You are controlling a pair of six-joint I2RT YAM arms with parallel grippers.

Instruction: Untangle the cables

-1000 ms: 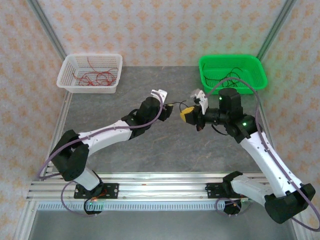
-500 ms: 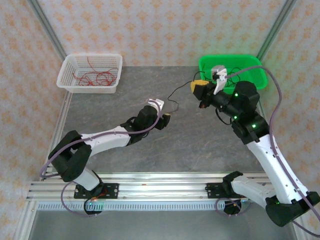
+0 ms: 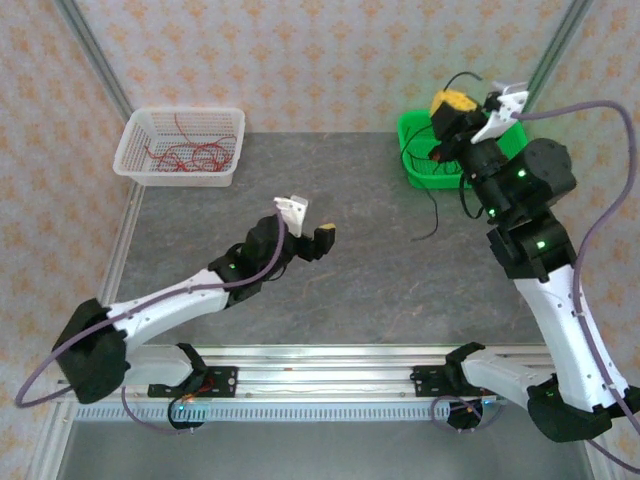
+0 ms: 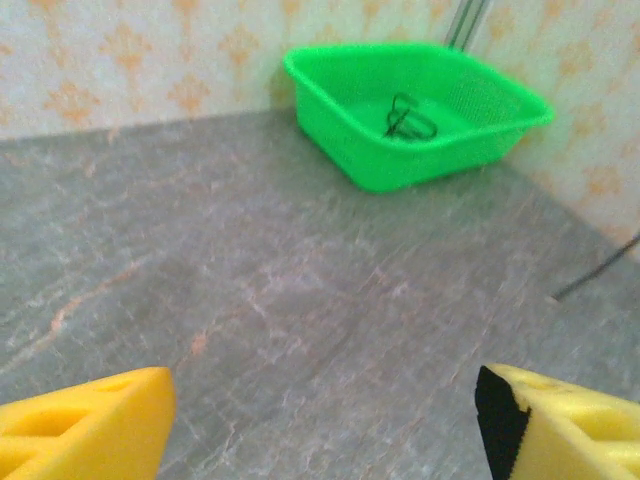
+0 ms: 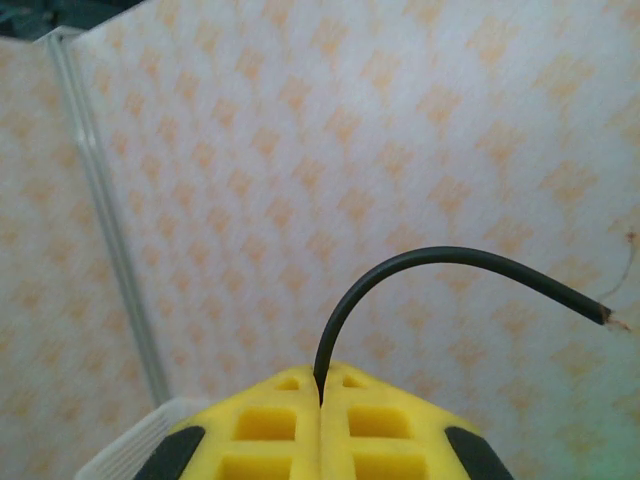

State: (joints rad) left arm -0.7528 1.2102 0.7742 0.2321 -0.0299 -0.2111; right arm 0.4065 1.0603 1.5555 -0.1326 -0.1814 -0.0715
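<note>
R gripper [image 3: 452, 102] is up high over the back of the green basket [image 3: 420, 172], yellow fingers [image 5: 280, 420] pressed together w/ a black wire [image 5: 430, 258] pinched between them. Its short end curls up past the tips; the long end [image 3: 437, 205] hangs down to the grey table [image 3: 380, 290] just in front of the basket. More black wires [image 4: 408, 118] lie inside the basket. L gripper [image 3: 308, 226] hovers mid-table, fingers [image 4: 90, 425] wide apart, nothing in them. In the white basket [image 3: 125, 155] at back left sit red wires [image 3: 190, 152]
</note>
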